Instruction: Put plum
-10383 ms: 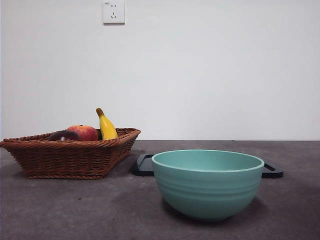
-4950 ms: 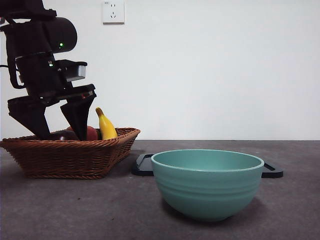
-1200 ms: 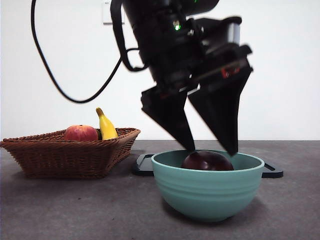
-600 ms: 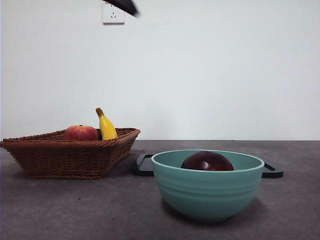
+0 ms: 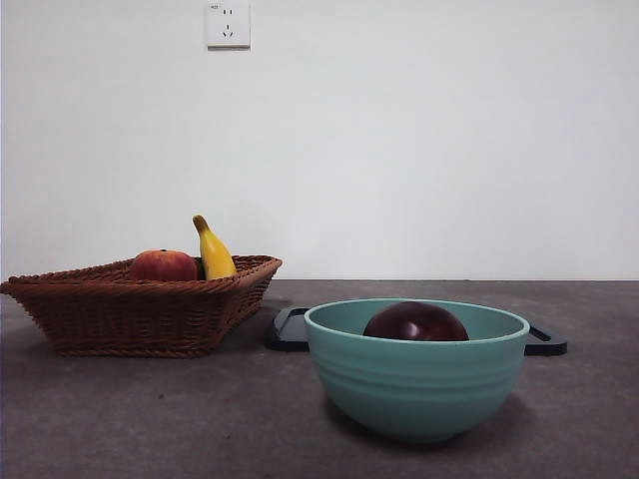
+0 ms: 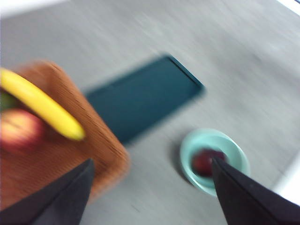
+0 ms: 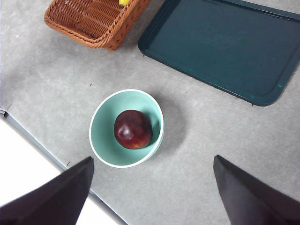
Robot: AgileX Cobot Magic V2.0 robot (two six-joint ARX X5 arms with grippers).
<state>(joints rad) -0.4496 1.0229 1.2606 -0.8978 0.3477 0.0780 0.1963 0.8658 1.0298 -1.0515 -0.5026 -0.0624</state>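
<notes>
The plum (image 5: pixel 415 322), dark maroon and glossy, lies inside the teal bowl (image 5: pixel 415 384) near the table's front; nothing touches it. From high above, the right wrist view shows the plum (image 7: pixel 133 129) in the bowl (image 7: pixel 104 133), with my right gripper (image 7: pixel 153 158) open and empty well above the table. The left wrist view is motion-blurred: my left gripper (image 6: pixel 151 161) is open, empty and high up, with the plum (image 6: pixel 207 161) in the bowl (image 6: pixel 234 159) far below. Neither gripper appears in the front view.
A brown wicker basket (image 5: pixel 140 309) at the left holds a red-orange peach (image 5: pixel 163 265) and a yellow banana (image 5: pixel 213 250). A dark flat tray (image 5: pixel 288 330) lies behind the bowl. The table's edge (image 7: pixel 42 154) runs close to the bowl.
A second ago an open gripper stood over the bowl with its jaws beside the plum. It rose out of the front view, and the plum stays in the bowl.
</notes>
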